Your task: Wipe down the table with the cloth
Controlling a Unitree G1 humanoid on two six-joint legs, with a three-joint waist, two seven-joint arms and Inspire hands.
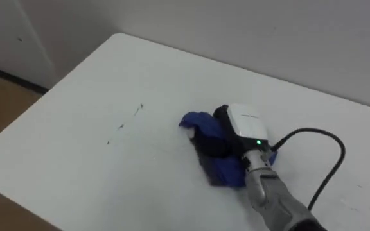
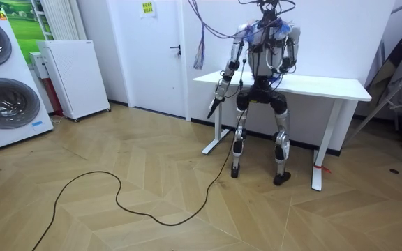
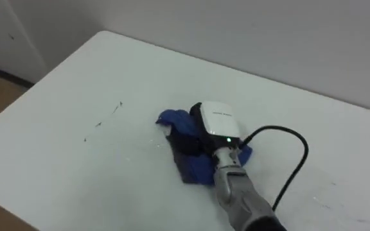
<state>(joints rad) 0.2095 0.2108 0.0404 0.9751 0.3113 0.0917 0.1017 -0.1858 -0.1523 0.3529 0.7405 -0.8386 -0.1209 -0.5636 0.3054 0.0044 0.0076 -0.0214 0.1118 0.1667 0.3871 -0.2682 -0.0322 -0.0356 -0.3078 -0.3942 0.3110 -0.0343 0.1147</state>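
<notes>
The robot stands upright on the wood floor, close against the long near edge of a white rectangular table (image 1: 140, 70), facing it and the wall behind it. Its right arm is bent forward over the tabletop, and the right hand (image 1: 243, 122), with a white cover on its back, lies palm down on a crumpled dark-blue cloth (image 1: 198, 121). The cloth sits about midway across the surface, well in from every edge, and spreads out from under the hand towards the table's left end and towards the robot. The fingers are dark against the folds and partly buried in them, so I cannot tell whether they are curled into the cloth or pressing flat on it.

A few small dark specks (image 1: 139, 109) mark the tabletop between the cloth and the left edge, well apart from the cloth.

The left hand (image 2: 217, 97) hangs low in front of the table's near edge, off the surface; I cannot make out its fingers.
</notes>
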